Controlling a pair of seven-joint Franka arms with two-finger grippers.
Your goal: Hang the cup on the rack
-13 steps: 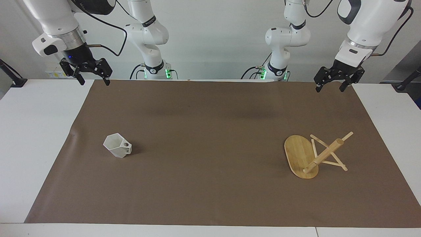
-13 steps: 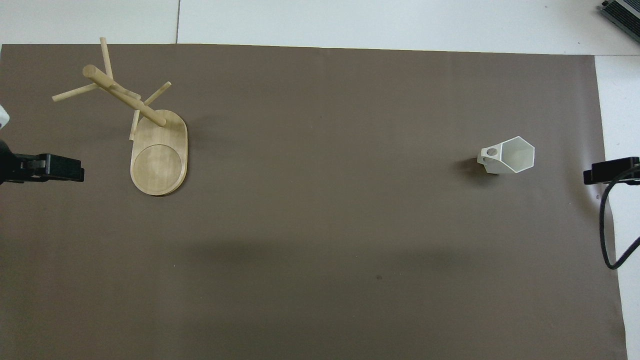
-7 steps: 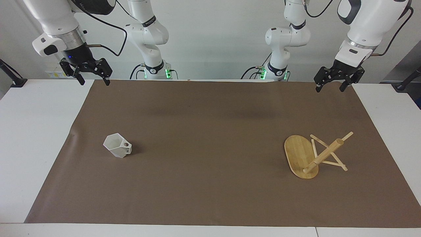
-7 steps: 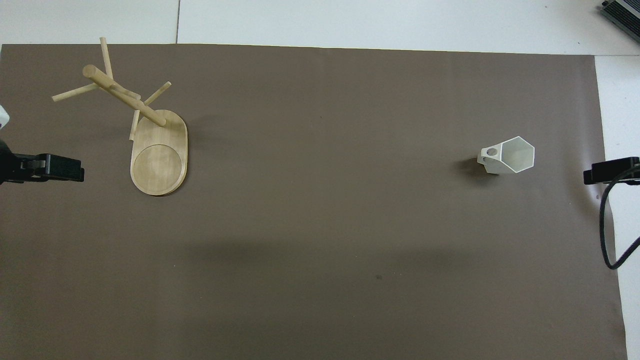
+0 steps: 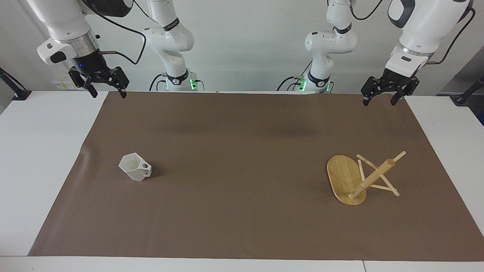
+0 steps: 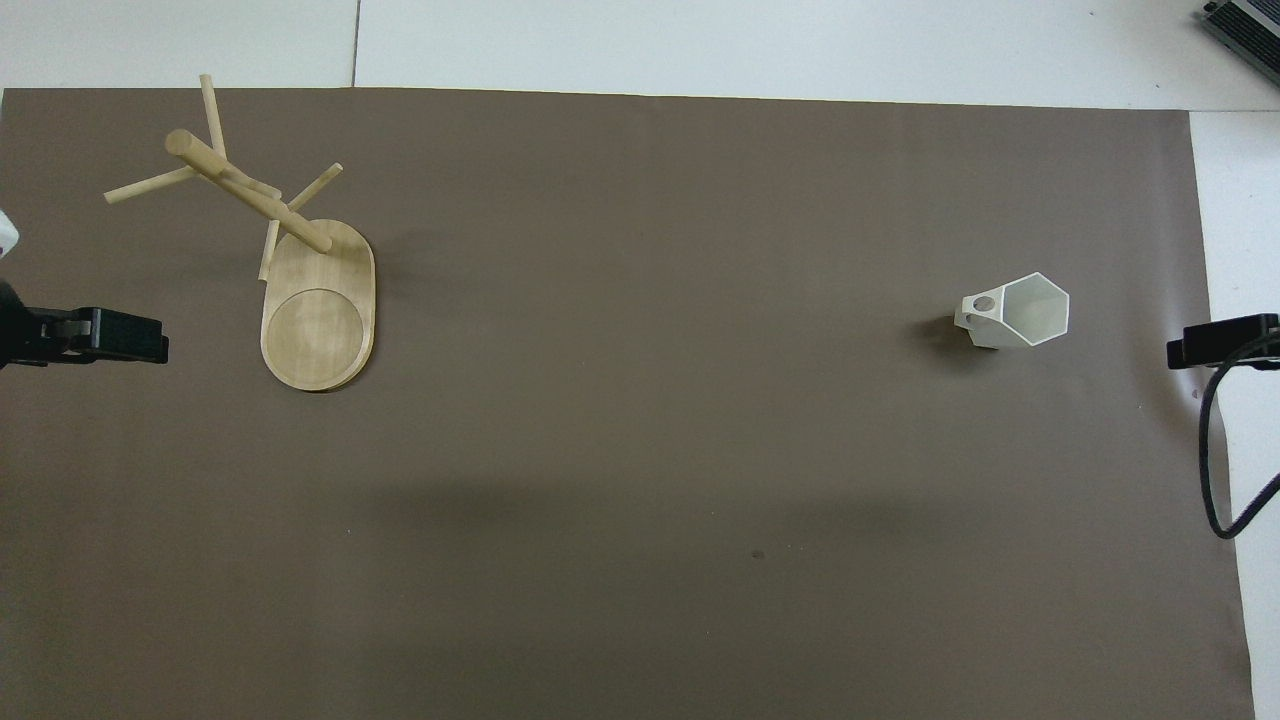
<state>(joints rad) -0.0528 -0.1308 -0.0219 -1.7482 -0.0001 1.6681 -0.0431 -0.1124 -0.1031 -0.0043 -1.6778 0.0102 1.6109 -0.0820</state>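
Right gripper [image 5: 106, 91]: raised over the edge of the brown mat [image 5: 242, 124] at the right arm's end of the desk [image 5: 38, 151], well apart from the cup; fingers spread wide, holding nothing.
Cup [image 5: 135, 167]: on the mat, mouth up and leaning a little, blocky handle turned toward the rack; nothing touches it.
Rack [image 5: 361, 177]: on the mat at the left arm's end of the desk, well apart from the cup and about as near the robots as the cup is; its oval base lies flat, post and thin pegs stand clear, and no peg carries anything.
Left gripper [image 5: 379, 99]: up over the mat's edge, at the rack's end of the desk; fingers wide, empty.
Step in hand: by the look of it, none begun; both arms wait, and the cup is not yet picked up.
Next move: likely the right arm's, being at the cup's end: come down on the cup, close on its wall or handle, then carry it across to a peg.
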